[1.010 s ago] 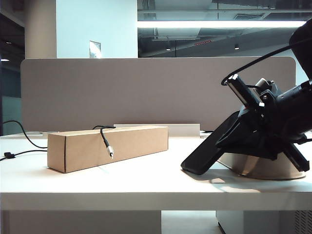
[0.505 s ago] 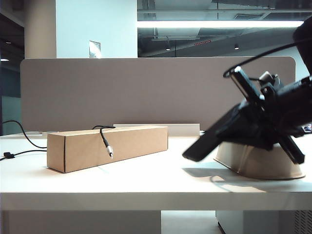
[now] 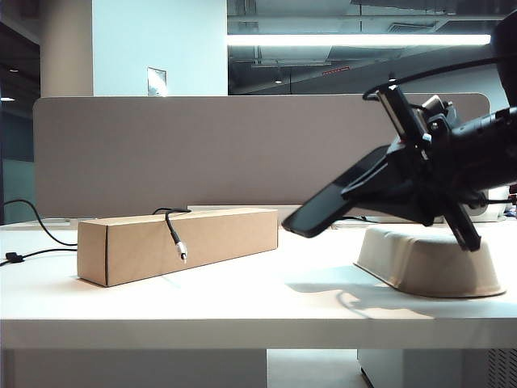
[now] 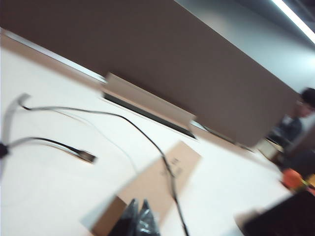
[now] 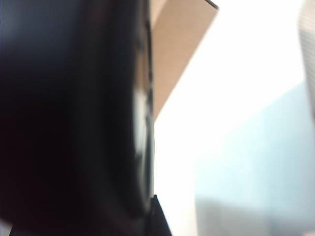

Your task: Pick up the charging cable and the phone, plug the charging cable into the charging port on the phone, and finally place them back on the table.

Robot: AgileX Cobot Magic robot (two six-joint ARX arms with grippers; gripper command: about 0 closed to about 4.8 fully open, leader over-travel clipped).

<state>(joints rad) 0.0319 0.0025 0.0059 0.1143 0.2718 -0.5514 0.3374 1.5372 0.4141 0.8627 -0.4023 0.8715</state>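
White worktop [image 3: 242, 307]: the charging cable [image 3: 176, 233] drapes over the cardboard box [image 3: 178, 242], plug down. Beside the box, the right gripper [image 3: 416, 182] clenches the phone [image 3: 335, 202], pointing boxward. Left gripper [image 4: 135, 221] shut, empty, away from the box.

This is an open-plan office: a wide white counter [image 3: 161, 311] backed by a grey fabric partition panel [image 3: 202, 153], long fluorescent strip lights [image 3: 355, 40] under an exposed dark ceiling with ducts, a pale structural column [image 3: 157, 48], and a person [image 4: 298, 120] seated beyond the partition.
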